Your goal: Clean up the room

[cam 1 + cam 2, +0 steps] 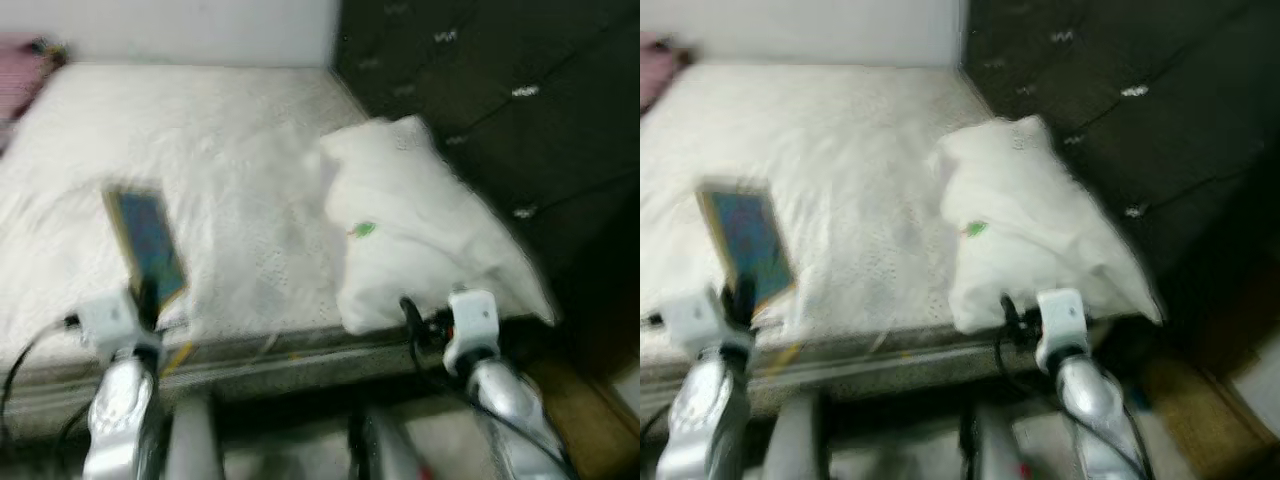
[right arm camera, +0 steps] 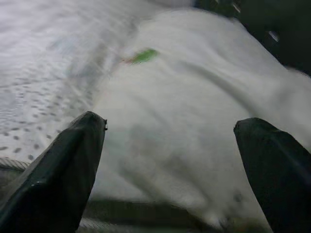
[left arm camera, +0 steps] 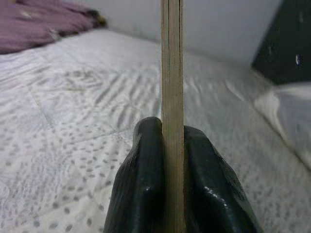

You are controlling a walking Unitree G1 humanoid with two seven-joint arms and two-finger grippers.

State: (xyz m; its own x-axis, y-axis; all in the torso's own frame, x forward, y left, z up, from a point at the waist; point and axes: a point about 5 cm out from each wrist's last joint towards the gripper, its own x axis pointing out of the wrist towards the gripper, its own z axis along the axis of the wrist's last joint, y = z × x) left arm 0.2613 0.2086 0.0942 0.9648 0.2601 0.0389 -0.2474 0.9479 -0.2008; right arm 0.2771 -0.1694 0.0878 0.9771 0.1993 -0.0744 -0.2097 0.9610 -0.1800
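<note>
Looking down from the head views, the bed (image 1: 230, 150) filled the frame, with the dark headboard (image 1: 500, 110) at 2 o'clock and a pink cloth (image 1: 25, 70) at 10 o'clock. The book (image 1: 147, 243) lay at 8 o'clock, its near end at the left gripper (image 1: 147, 297) by the bed's edge. The pillow (image 1: 420, 225) lay at 4 o'clock, overhanging that edge just beyond the right gripper (image 1: 408, 310). Both pictures were blurred.

In the left wrist view, the fingers (image 3: 141, 194) were clamped on the book, seen edge-on and upright between them. Gripping the thin edge probably gave a firm hold for lifting it off the bed.

In the right wrist view, the fingers (image 2: 63, 165) stood spread wide and held nothing, the pillow close ahead between them, likely lined up for a grasp.
</note>
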